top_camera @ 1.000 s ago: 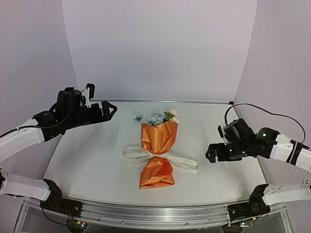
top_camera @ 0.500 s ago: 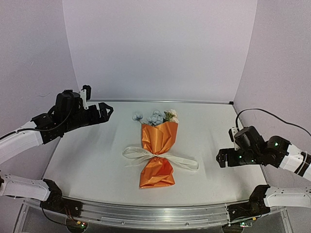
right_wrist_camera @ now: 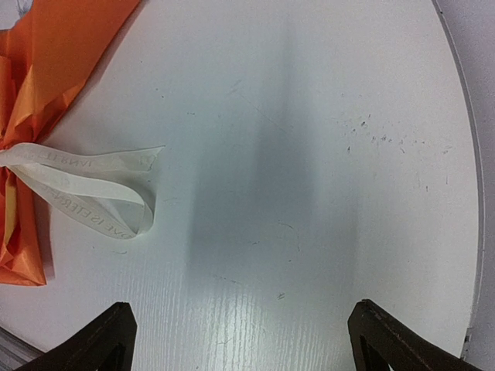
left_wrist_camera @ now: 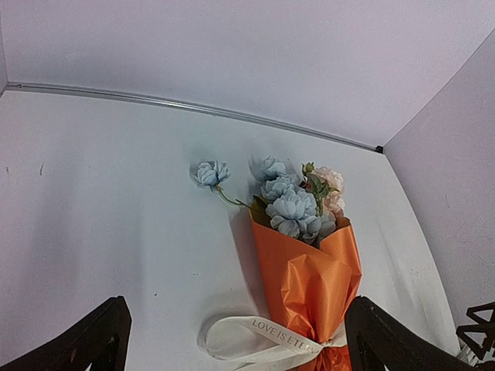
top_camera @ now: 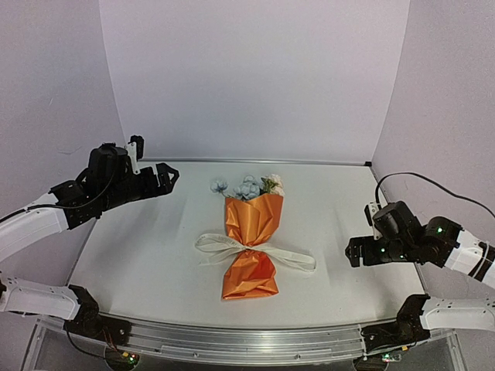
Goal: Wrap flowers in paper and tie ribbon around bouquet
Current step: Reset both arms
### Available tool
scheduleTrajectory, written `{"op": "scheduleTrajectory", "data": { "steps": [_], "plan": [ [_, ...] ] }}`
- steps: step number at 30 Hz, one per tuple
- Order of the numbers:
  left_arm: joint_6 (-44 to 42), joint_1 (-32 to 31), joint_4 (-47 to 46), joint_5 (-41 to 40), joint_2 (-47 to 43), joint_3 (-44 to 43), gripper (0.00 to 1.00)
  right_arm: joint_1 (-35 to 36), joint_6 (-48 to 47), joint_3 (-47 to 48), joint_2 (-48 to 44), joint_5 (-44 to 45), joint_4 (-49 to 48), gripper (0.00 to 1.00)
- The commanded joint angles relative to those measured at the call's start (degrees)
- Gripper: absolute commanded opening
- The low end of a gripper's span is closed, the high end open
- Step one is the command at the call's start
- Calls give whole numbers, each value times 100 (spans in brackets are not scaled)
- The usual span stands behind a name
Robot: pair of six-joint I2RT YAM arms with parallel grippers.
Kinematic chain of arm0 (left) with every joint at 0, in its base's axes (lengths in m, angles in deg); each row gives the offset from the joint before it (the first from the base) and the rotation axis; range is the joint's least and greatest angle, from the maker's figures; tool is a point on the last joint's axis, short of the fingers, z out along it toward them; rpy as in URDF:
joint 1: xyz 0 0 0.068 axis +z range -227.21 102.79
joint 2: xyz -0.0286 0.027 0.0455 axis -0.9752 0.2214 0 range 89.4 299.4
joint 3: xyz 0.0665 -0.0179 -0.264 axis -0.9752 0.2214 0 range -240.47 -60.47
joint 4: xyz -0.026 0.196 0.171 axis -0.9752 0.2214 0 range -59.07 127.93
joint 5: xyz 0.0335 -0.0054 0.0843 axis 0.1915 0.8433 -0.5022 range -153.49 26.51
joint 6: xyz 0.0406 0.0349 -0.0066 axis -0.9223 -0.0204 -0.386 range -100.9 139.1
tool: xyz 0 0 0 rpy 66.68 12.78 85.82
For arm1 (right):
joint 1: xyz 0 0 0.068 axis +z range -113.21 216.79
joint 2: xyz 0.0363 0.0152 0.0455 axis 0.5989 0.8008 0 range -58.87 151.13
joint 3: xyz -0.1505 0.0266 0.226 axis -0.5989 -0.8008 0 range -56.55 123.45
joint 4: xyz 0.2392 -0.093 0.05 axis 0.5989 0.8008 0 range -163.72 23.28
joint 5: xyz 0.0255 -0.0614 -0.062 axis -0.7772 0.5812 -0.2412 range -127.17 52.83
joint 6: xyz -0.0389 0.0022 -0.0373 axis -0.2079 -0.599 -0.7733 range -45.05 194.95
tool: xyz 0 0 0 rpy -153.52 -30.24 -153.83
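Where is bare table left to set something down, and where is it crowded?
Bare: the table left of the bouquet up to the left end effector; right of the ribbon toward the right end effector. Crowded: the centre, bouquet and ribbon.

You've got the top cam high behind the arm bases, looking forward and down over the whole table [top_camera: 139, 255]. The left wrist cam looks in from the left, angled down toward the far-right corner, with the bouquet [left_wrist_camera: 305, 270] at mid range. The right wrist cam faces almost straight down, closer in, over the table's right side. Both wrist views share the ribbon [right_wrist_camera: 77, 162] and the orange wrap.
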Motion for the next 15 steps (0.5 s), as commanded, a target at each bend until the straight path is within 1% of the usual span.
{"op": "scheduleTrajectory", "data": {
  "steps": [1, 15],
  "plan": [
    [-85, -2, 31, -53, -159, -71, 100, -22, -21, 35, -47, 170, 49, 98],
    [-147, -2, -27, 35, -239, -32, 100, -22, -46, 77, -121, 174, 109, 98]
  ]
}}
